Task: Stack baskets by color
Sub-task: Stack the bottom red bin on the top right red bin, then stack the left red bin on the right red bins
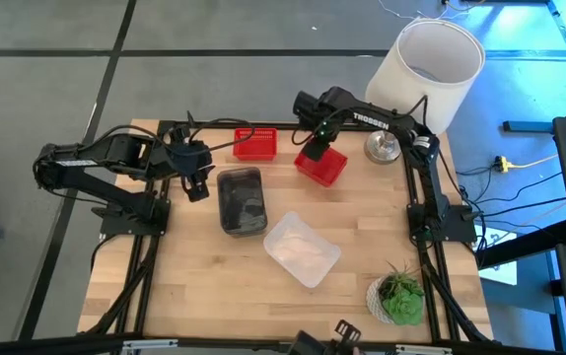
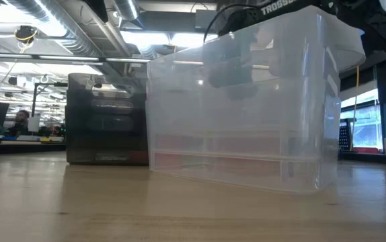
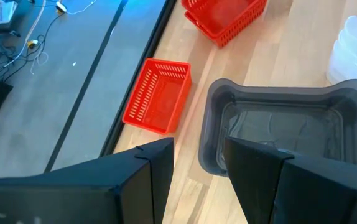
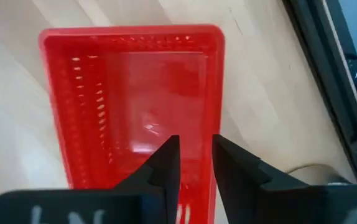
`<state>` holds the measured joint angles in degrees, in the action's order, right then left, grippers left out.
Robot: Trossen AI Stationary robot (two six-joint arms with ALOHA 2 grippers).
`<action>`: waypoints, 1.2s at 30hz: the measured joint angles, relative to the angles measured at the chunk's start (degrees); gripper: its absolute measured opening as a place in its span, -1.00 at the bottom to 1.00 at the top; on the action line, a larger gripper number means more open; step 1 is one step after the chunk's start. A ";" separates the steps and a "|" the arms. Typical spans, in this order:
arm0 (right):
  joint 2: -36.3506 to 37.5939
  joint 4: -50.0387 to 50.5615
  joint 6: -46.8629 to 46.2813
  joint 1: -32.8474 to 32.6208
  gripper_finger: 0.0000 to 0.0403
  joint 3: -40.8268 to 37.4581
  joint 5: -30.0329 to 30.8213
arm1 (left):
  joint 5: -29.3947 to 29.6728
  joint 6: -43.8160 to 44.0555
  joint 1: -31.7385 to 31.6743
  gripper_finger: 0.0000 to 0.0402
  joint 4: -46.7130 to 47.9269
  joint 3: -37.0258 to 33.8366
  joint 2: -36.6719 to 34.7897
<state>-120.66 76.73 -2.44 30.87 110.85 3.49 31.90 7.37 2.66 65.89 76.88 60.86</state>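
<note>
A red basket [image 1: 322, 166] stands on the table at the far middle; in the left wrist view it [image 3: 225, 18] shows two rims, one over the other. My right gripper [image 4: 196, 155] hangs open just above it, pointing down, a finger on either side of one long wall [image 4: 214, 106]. A second red basket [image 1: 255, 144] stands at the far edge. A dark grey basket [image 1: 242, 200] and a clear basket [image 1: 303, 249] rest on their bottoms mid-table. My left gripper [image 3: 197, 165] waits open, left of the dark basket [image 3: 284, 124].
A large white lampshade [image 1: 426, 69] stands at the far right corner, with a round metal piece [image 1: 383, 148] beside it. A small green plant [image 1: 399, 298] sits at the near right. Bare wood lies along the near left [image 1: 184, 286].
</note>
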 joint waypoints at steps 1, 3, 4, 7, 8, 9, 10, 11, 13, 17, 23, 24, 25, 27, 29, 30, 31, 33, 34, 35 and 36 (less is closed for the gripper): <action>0.02 -0.93 1.17 0.00 -0.54 -0.65 0.45 | 0.00 0.00 0.00 -0.34 0.00 0.02 0.00; -0.02 -2.43 1.34 0.00 -0.57 -1.56 2.75 | -0.02 -0.02 0.00 -0.34 0.00 0.00 0.00; -0.03 -2.46 1.35 0.00 -0.61 -1.70 4.13 | -0.01 -0.02 0.00 -0.34 0.00 0.00 0.00; -0.03 -2.60 1.44 0.06 -0.82 -1.73 4.50 | -0.02 -0.02 0.00 -0.34 0.00 0.00 0.00; -0.03 -2.48 1.42 0.09 -0.91 -1.69 4.28 | -0.02 -0.02 0.00 -0.34 0.00 0.00 0.00; -0.03 -1.93 1.37 0.09 -0.95 -1.32 4.14 | -0.02 -0.02 0.00 -0.34 0.00 0.00 0.00; -0.03 -1.60 1.39 0.09 -0.96 -0.91 3.74 | -0.02 -0.02 0.00 -0.34 0.00 0.00 0.00; -0.03 -1.58 1.45 0.09 -0.95 -0.40 2.50 | -0.02 -0.02 0.00 -0.34 0.00 0.00 0.00; -0.03 -1.94 2.27 -0.23 -0.94 0.77 -2.46 | -0.03 -0.02 0.00 -0.34 0.01 0.01 0.00; 0.02 -9.19 5.83 -1.79 -0.99 1.94 -13.40 | 0.07 -0.02 0.00 -0.34 0.01 0.01 0.00; -0.18 -21.81 3.66 -3.69 -0.87 1.92 -15.64 | 0.26 -0.02 0.00 -0.34 0.00 0.02 0.00; -0.24 -22.88 4.64 -3.95 -0.86 1.90 -15.60 | 0.27 -0.02 0.00 -0.34 0.00 0.00 0.00; -0.25 -23.62 5.79 -4.27 -0.84 1.90 -15.76 | 0.28 0.00 0.00 -0.34 0.00 0.02 0.00; -0.25 -24.13 7.72 -4.83 -0.80 1.90 -17.20 | 0.28 0.03 0.00 -0.34 0.00 0.01 0.00; -0.25 -24.31 9.56 -5.39 -0.74 1.90 -17.79 | 0.29 0.03 0.00 -0.34 0.00 0.02 0.00; -0.25 -24.29 10.72 -5.60 -0.70 1.90 -17.67 | 0.31 0.05 -0.02 -0.34 0.00 0.02 0.00; -0.28 -24.44 12.07 -5.70 -0.66 1.90 -17.45 | 0.31 0.05 0.00 -0.34 0.00 0.00 0.00; -0.54 -25.22 14.60 -6.02 -0.57 1.90 -17.14 | 0.31 0.05 -0.02 -0.34 0.00 0.02 0.00; -0.74 -25.60 15.56 -6.15 -0.52 1.83 -17.09 | 0.31 0.07 0.00 -0.34 0.00 0.01 0.00; -1.16 -26.55 17.06 -6.33 -0.48 1.75 -17.12 | 0.32 0.09 -0.02 -0.34 0.01 0.01 0.00; -1.43 -27.51 18.45 -6.45 -0.46 1.71 -17.35 | 0.33 0.10 -0.02 -0.34 0.00 0.01 0.00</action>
<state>-122.08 49.23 16.01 24.42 112.56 -13.86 32.23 7.47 2.63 65.89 76.89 60.86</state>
